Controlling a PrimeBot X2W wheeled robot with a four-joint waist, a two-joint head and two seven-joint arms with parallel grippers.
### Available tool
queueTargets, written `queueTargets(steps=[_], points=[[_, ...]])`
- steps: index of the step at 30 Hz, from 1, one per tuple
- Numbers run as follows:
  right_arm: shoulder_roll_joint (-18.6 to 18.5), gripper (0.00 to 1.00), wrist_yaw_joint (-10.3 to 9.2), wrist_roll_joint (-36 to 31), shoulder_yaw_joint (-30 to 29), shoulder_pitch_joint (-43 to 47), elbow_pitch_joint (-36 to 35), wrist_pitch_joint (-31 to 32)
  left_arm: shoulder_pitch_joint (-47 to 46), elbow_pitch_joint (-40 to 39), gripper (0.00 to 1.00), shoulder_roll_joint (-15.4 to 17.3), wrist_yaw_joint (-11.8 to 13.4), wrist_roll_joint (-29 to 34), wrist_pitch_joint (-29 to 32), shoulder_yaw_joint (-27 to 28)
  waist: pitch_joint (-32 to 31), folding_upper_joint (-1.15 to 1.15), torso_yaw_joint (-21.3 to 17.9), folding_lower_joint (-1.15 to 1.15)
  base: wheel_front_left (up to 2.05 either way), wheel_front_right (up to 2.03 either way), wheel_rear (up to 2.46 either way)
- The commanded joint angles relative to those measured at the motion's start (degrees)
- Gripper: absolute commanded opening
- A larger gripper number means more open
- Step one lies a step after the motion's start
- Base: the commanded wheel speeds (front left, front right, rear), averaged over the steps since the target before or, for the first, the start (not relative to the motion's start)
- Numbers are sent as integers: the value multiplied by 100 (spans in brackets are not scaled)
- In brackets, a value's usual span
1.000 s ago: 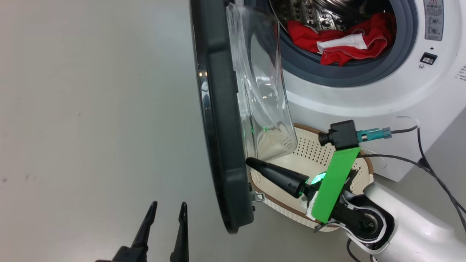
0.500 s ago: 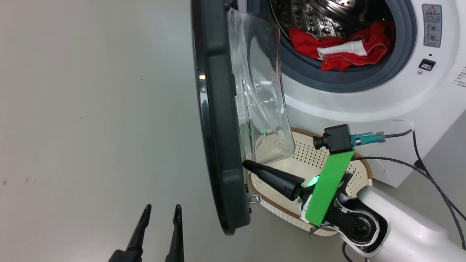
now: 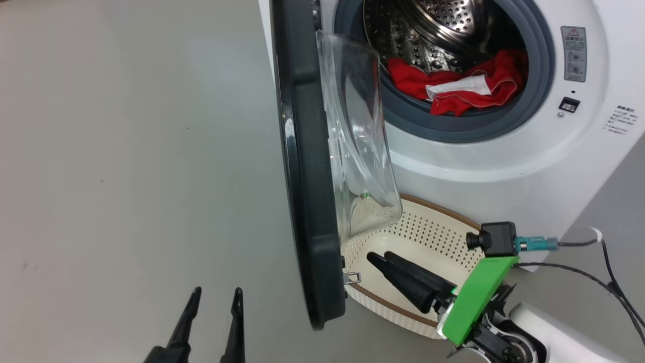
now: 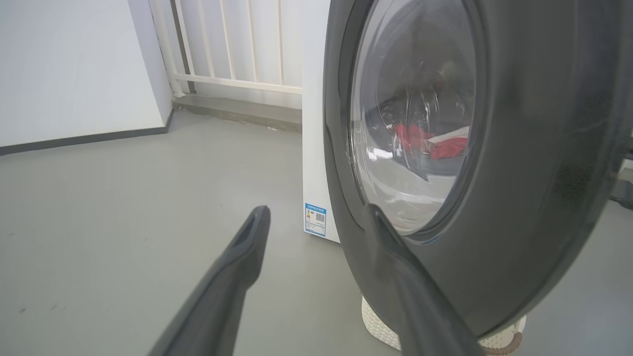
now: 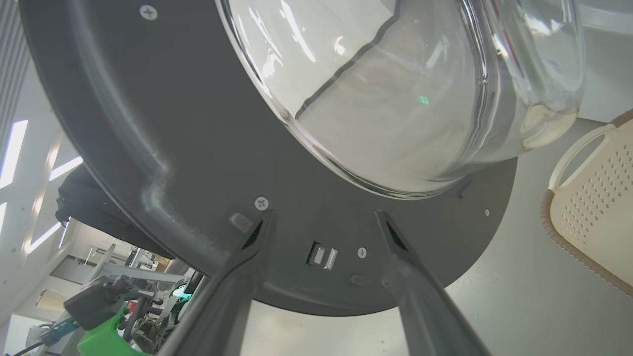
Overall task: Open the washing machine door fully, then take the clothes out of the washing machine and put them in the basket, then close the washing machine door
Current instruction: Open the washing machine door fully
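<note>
The washing machine [image 3: 478, 161] stands at the right, and its door [image 3: 302, 176] is swung out, seen edge-on, with the glass bowl facing the drum. The red and white clothes [image 3: 453, 85] lie in the drum's mouth and also show through the door glass [image 4: 445, 146]. The basket [image 3: 433, 232] sits on the floor under the door's lower edge. My right gripper [image 3: 381, 257] hangs open over the basket, empty, a short way off the door's inner face [image 5: 173, 123]. My left gripper [image 3: 216, 291] is open and empty on the door's outer side [image 4: 519, 148].
Bare grey floor [image 3: 126, 151] spreads to the left of the door. A black cable [image 3: 604, 272] hangs from my right wrist camera. A white wall and railing [image 4: 232, 49] stand behind the machine. The basket's handle [image 5: 578, 153] is close to the door's edge.
My right gripper has opened and drawn back from the door's inner edge, down over the basket. The head camera has shifted, showing more of the drum. The left gripper stays open.
</note>
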Motion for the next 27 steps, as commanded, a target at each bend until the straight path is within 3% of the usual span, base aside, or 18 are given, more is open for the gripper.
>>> queueTargets(steps=[1, 21, 27], points=[[-28, 100, 44, -74, 44, 92, -84, -114, -122, -117, 100, 41, -25, 68, -46, 232, -30, 0, -76, 0, 0, 0, 0], [-345, 100, 44, -833, 337, 362, 1044, -1515, 33, -155, 100, 41, -69, 104, -46, 545, -146, 0, -526, 0, 0, 0, 0], [-176, 100, 44, -2076, -574, 495, 1298, -1555, 32, -182, 100, 41, -64, 98, -46, 599, -114, 0, -621, 0, 0, 0, 0]])
